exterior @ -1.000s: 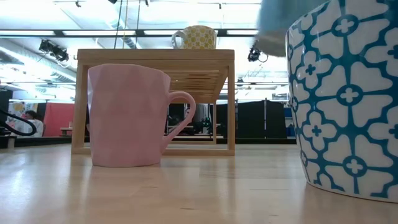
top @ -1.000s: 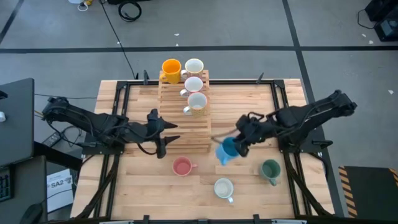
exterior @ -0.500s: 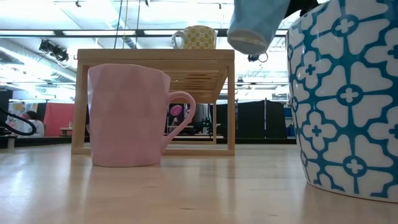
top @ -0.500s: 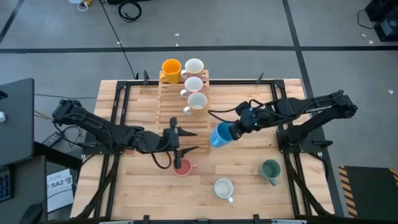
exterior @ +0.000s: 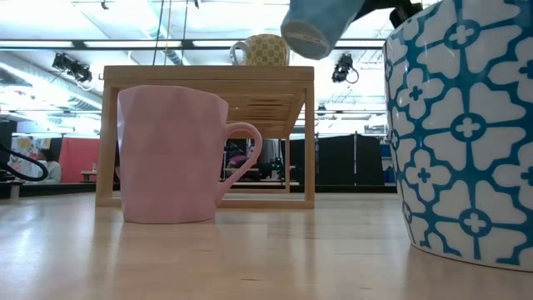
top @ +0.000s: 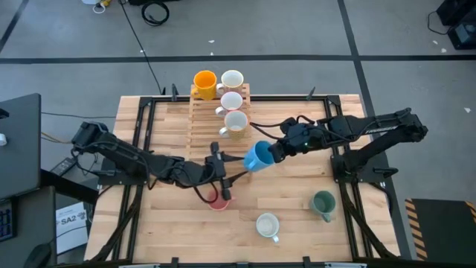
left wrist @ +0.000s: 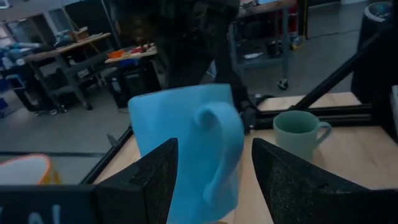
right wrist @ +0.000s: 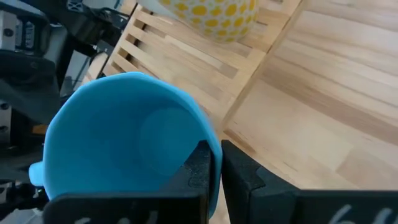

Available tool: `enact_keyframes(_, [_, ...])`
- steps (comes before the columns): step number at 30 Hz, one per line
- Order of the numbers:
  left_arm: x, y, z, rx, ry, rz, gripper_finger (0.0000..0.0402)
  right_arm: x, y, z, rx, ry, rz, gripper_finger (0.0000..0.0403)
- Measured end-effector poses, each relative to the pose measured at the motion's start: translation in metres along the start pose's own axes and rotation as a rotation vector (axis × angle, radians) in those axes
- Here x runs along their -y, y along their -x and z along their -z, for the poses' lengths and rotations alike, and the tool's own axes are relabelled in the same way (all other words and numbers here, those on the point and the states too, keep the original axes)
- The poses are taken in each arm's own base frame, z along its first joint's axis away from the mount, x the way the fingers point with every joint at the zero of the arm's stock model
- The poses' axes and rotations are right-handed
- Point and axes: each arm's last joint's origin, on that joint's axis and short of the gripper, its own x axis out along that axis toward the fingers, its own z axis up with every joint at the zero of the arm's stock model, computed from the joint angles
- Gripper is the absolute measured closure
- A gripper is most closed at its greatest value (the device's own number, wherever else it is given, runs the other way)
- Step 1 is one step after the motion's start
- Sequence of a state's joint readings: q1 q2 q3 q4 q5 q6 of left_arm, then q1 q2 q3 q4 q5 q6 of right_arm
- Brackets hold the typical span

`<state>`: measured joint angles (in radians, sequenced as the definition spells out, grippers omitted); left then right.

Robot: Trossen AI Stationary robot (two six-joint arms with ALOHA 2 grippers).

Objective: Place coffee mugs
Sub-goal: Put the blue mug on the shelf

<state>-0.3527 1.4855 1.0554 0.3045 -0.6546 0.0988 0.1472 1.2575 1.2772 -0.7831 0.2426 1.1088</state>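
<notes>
My right gripper (top: 272, 152) is shut on a blue mug (top: 258, 157), held in the air beside the near right corner of the wooden rack (top: 220, 141). The mug is tilted, its mouth toward the gripper. It also shows at the top of the low view as the blue mug (exterior: 311, 23). My left gripper (top: 222, 182) hovers open above the pink mug (top: 218, 199), which stands on its base on the table. It points level toward the blue mug (left wrist: 186, 149), touching nothing. On the rack stand an orange mug (top: 204, 82) and three pale mugs (top: 232, 100). My right gripper pinches the blue mug's rim (right wrist: 206, 138), one finger inside the mug and one outside the wall. The fingers come from the table's right side, slanting down. The mug is lifted clear of table and rack, tipped with its bottom toward the left and its handle (left wrist: 219, 146) on the near side.
A dark green mug (top: 323, 202) stands at the near right. A white mug with blue pattern (top: 268, 225) stands at the near edge, filling the right of the low view as the patterned mug (exterior: 462, 125). A black frame (top: 338, 119) runs along the table's sides.
My right gripper has carried the blue mug up and toward the far left, to the rack's corner, rolling it as it went. My left gripper has gone toward the right and the near edge, staying at about the same height, from beside the rack to above the pink mug.
</notes>
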Motion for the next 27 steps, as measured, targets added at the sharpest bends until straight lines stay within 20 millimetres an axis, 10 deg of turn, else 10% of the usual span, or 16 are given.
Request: enact_keyframes(27, [-0.015, -0.010, -0.004, 0.043, 0.077, -0.054, 0.0189, -0.003, 0.000, -0.005, 0.123, -0.039, 0.000, 0.0374])
